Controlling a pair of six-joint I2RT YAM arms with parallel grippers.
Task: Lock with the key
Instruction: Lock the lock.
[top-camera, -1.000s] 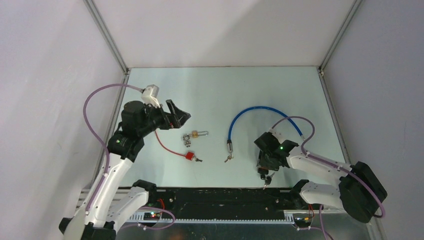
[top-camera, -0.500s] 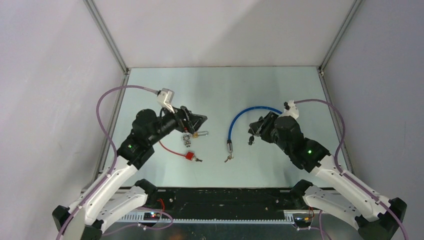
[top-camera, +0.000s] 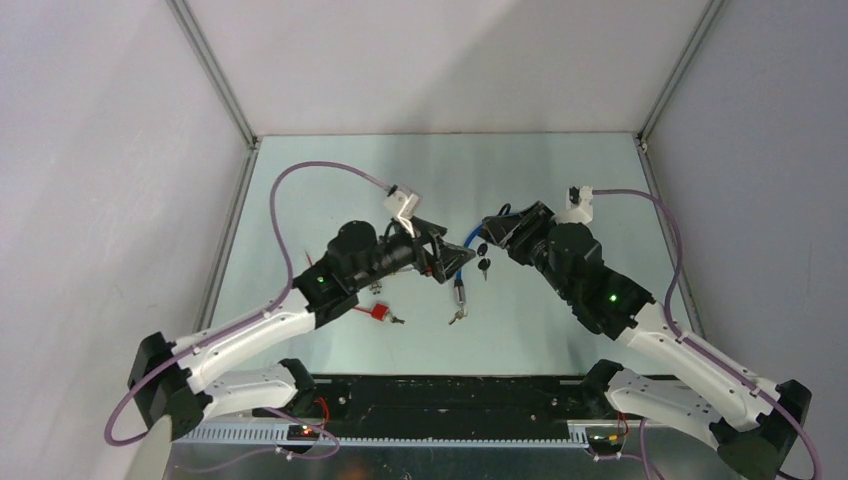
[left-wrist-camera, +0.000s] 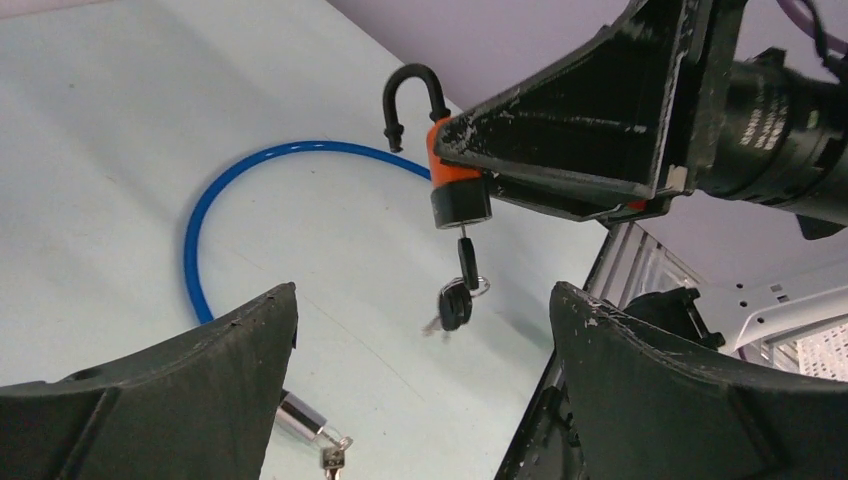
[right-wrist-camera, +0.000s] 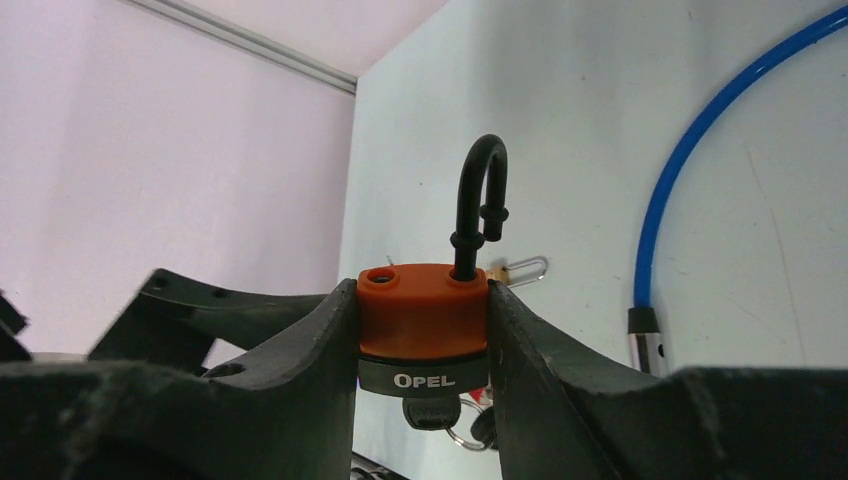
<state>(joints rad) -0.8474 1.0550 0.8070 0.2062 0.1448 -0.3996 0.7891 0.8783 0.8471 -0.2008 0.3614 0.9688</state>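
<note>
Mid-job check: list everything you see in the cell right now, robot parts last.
padlock: one, orange and black, shackle open, clamped in the right claw
keys: one bunch, black heads, hanging from the padlock's keyhole
cable lock: one, blue, lying on the table
small padlock: one, brass, on the table
lock: one, red, on the table, near side
table: one, pale, under everything
left claw: one, black, open, facing the padlock
right claw: one, black, shut on the padlock
</note>
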